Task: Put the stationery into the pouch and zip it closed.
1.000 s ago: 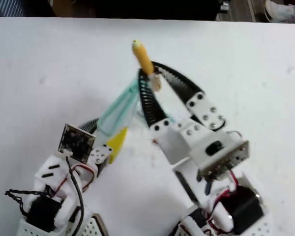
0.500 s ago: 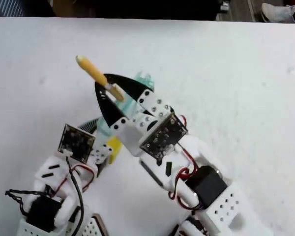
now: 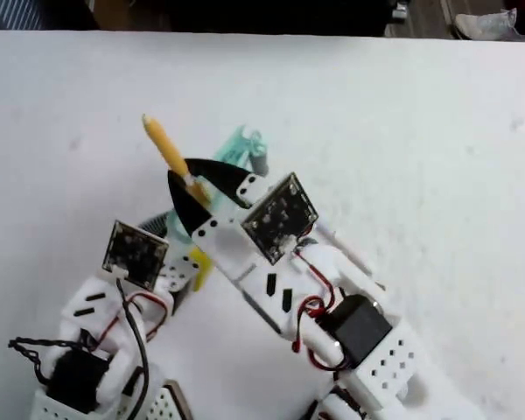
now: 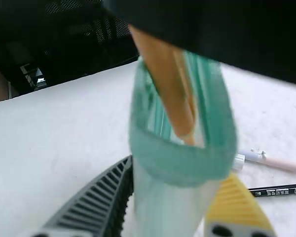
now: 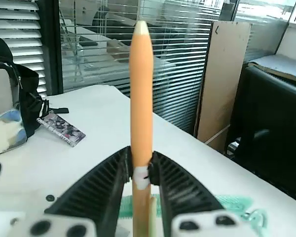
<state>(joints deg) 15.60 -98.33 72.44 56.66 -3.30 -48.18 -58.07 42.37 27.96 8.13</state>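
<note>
My right gripper (image 3: 189,180) is shut on an orange pen (image 3: 164,144) that slants up and away to the left. In the right wrist view the orange pen (image 5: 140,89) stands between the black fingers (image 5: 101,185). The teal see-through pouch (image 3: 241,146) lies partly under the right arm. My left gripper (image 4: 180,190) is shut on the pouch (image 4: 182,160), holding its mouth open between a black and a yellow finger (image 4: 237,202). The lower end of the orange pen (image 4: 170,89) reaches into that mouth.
A pink pen (image 4: 278,164) and a black pen (image 4: 278,189) lie on the white table beside the pouch. The pink pen (image 3: 346,249) also shows by the right arm. The white table (image 3: 420,114) is bare to the back and right.
The right gripper has swung left with the orange pen, from behind the pouch to over its mouth, and its wrist has turned. The left arm has stayed still.
</note>
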